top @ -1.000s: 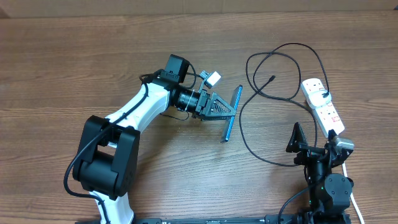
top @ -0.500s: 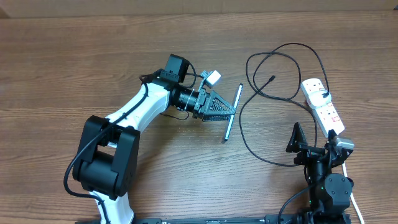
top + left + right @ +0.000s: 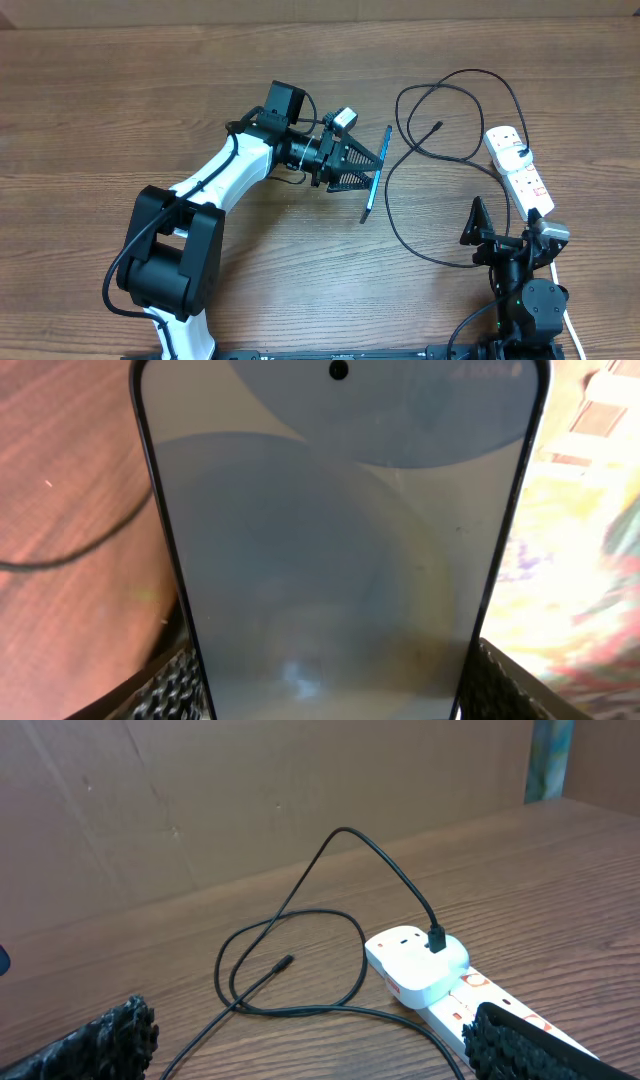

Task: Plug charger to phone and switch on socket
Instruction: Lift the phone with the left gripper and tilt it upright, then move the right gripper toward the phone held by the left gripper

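Glass and thin metal, the slim rectangular smartphone with the pale grey-blue screen (image 3: 340, 560) is stiff, slick and breakable, so I want pressure on its dark side edges only, never on the face. My left gripper (image 3: 372, 170) grips it that way, clamped across its width. It is held on edge in the air near the table's middle, punch-hole end pointing away from the wrist.

The long thin black charger cable (image 3: 340, 829) is light and floppy. I judge the best hold is just behind its small connector tip (image 3: 438, 126), lying loose inside the loops. Its black plug (image 3: 437, 937) sits in the white plastic power strip (image 3: 520, 165). My right gripper (image 3: 510, 232) hangs wide and empty near the strip.

Everything else rests on a brown wood-grain table (image 3: 150, 90), with a plain brown board (image 3: 200, 800) behind.
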You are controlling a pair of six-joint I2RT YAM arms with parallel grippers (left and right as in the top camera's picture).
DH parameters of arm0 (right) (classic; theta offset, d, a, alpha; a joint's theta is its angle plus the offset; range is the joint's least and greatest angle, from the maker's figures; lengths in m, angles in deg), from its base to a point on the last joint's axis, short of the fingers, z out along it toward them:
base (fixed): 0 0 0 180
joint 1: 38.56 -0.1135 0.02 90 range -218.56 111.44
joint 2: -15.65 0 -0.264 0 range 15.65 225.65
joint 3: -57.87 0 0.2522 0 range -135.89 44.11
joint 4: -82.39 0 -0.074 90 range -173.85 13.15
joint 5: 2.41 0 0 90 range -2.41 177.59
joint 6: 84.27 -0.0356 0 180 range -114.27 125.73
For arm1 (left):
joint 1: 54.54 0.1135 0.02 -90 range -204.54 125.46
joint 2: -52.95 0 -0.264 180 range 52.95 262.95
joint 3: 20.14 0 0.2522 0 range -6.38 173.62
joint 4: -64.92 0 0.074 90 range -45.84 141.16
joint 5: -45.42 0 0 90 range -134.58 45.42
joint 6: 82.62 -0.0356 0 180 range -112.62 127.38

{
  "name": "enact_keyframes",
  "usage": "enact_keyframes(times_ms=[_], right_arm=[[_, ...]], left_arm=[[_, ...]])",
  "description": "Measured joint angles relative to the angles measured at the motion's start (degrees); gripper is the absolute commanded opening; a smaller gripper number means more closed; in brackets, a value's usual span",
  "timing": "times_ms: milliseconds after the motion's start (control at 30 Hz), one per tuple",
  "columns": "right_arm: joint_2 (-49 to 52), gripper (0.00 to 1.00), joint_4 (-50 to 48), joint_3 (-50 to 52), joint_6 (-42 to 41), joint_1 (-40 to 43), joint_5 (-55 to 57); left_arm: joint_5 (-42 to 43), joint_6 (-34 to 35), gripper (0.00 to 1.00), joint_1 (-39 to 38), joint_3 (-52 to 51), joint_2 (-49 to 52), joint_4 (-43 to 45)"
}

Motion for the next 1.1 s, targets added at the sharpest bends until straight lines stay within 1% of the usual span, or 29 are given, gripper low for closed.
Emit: enact_keyframes(times_ms=[267,400,567,867,967,1033,1100], right_arm=[[0.0,1.00,0.0,0.0,0.0,0.0,0.0],[0.0,1.00,0.0,0.0,0.0,0.0,0.0],[0.0,1.00,0.0,0.0,0.0,0.0,0.0],[0.0,1.00,-0.1,0.0,-0.2,0.0,-0.3],[0.0,1.00,-0.1,0.0,-4.5,0.0,-5.0],[0.0,1.00,-0.1,0.0,-10.1,0.0,-10.8],[0.0,1.00,-0.1,0.0,-17.8,0.0,-19.4]], left_arm=[[1.2,11.4,0.47,0.0,0.0,0.0,1.1],[1.2,15.4,0.45,0.0,0.0,0.0,1.1],[1.2,17.5,0.45,0.0,0.0,0.0,1.1],[1.2,18.8,0.45,0.0,0.0,0.0,1.1],[1.2,19.2,0.45,0.0,0.0,0.0,1.1],[1.2,19.2,0.45,0.0,0.0,0.0,1.1],[1.2,19.4,0.45,0.0,0.0,0.0,1.1]])
